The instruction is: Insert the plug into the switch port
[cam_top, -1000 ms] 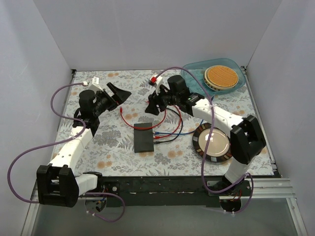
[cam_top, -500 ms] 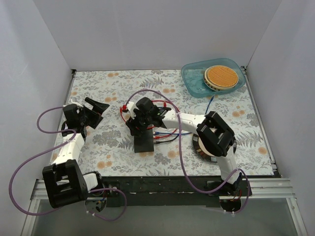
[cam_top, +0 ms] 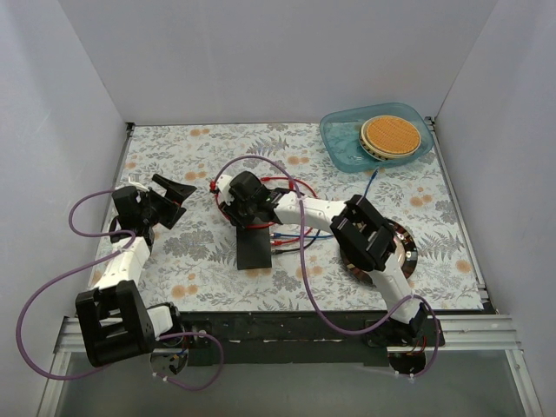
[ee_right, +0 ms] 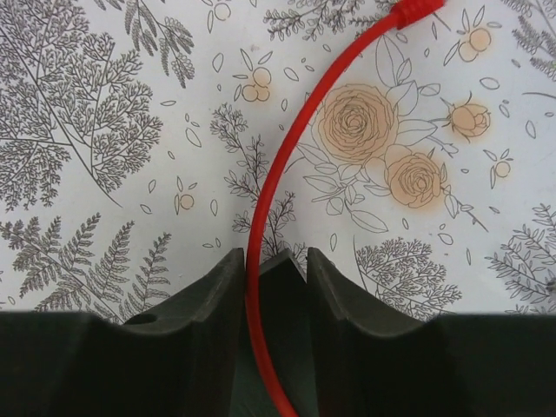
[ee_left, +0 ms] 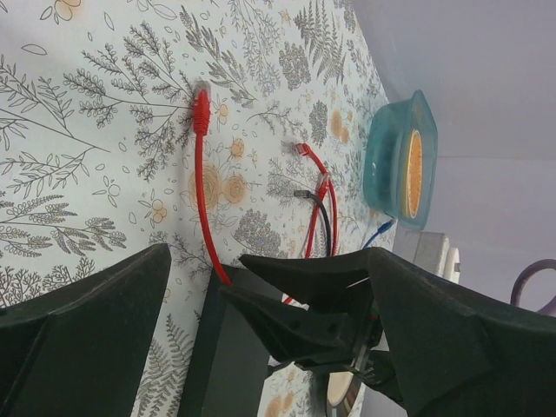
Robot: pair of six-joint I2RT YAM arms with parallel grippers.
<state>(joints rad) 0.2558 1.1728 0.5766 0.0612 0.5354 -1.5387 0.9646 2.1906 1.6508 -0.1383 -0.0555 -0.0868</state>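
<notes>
A flat black box lies mid-table; its switch port is too small to make out in any view. A red cable runs from a red plug lying on the cloth to the box's far end. The plug's red boot shows at the top edge of the right wrist view. My right gripper straddles this cable over the box's corner, closing. The cable rests against one finger, with a gap on the other side. My left gripper hangs wide open to the left, holding nothing.
Red, blue and black cables run from the box's right side, and loose plugs lie behind it. A round black-rimmed dish sits under my right arm. A teal tub with a woven disc stands back right.
My right arm swung left from the back centre down to the box's far end and its jaws narrowed around the red cable. The left arm pulled back to the left, still wide open.
</notes>
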